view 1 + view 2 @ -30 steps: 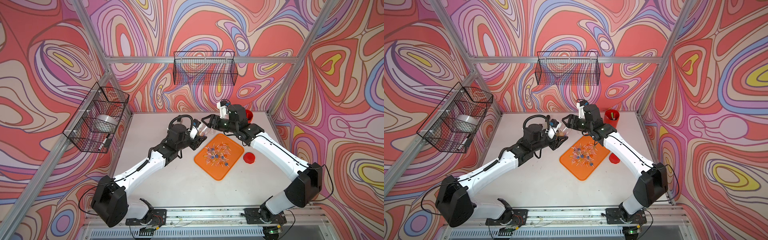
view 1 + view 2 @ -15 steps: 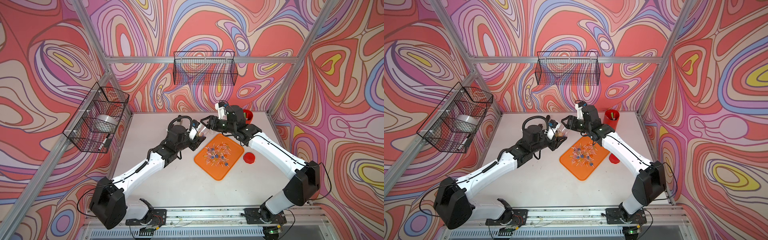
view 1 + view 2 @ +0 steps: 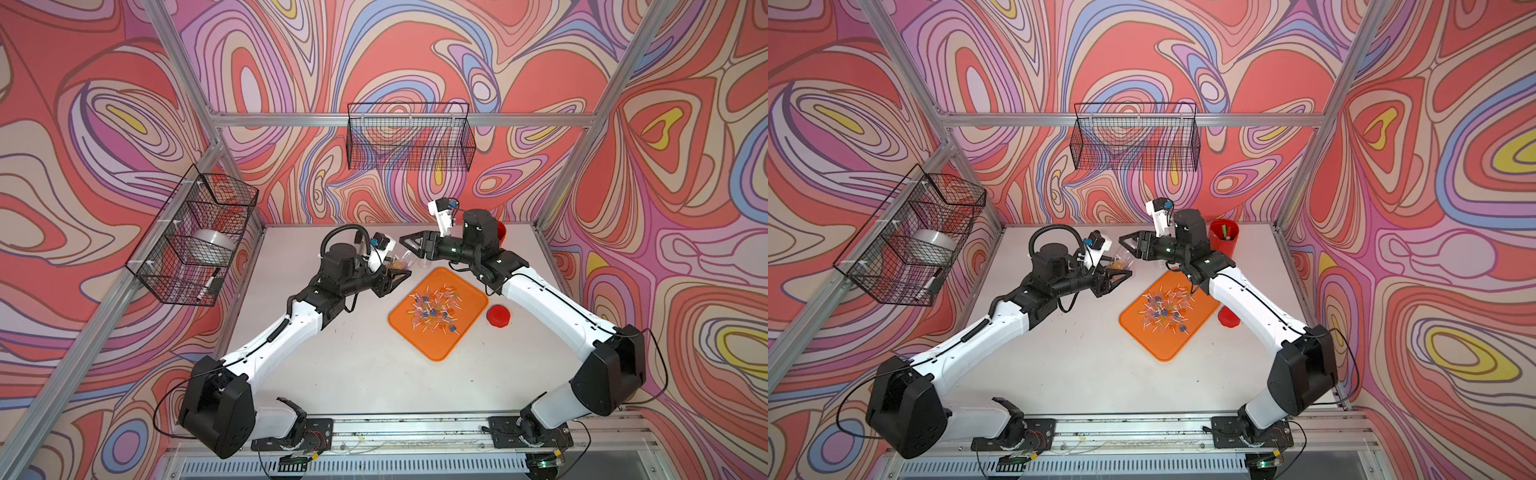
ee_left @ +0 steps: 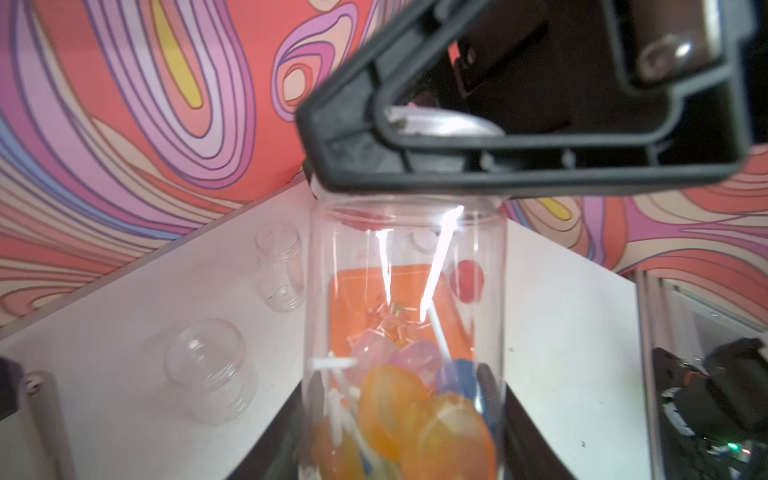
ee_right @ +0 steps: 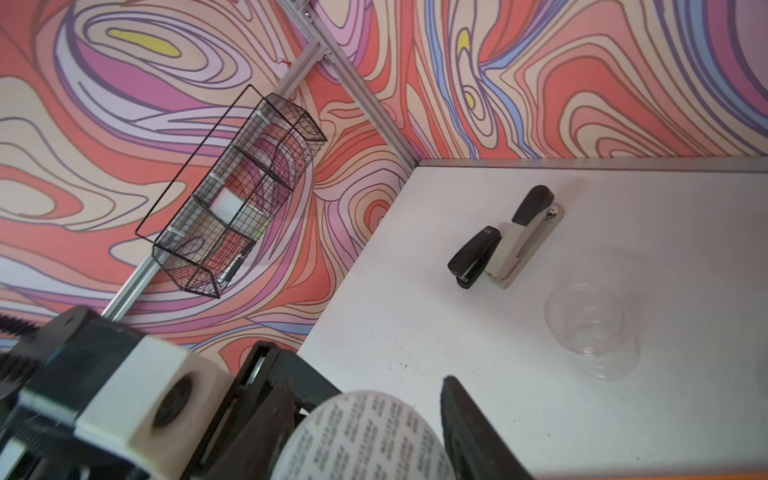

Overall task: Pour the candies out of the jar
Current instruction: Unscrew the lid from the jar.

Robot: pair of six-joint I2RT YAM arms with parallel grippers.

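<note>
looking down on a white desk, two robot arms are seen meeting near its far edge. a clear jar is held off the desk, grasped near its base by the left tool. orange, pink and blue candies on pale sticks are gathered at its closed end. the jar's mouth is covered by a round white lid printed with small text. the right tool is clenched on that lid, with a black finger set at each side. the jar is held just beyond the far corner of an orange tray, on which many loose candies are scattered. a red cap is laid just beside the tray, and a red cup is stood behind the right arm. a small empty jar and a wider empty jar are stood on the desk, and two staplers are laid side by side near the far corner.
</note>
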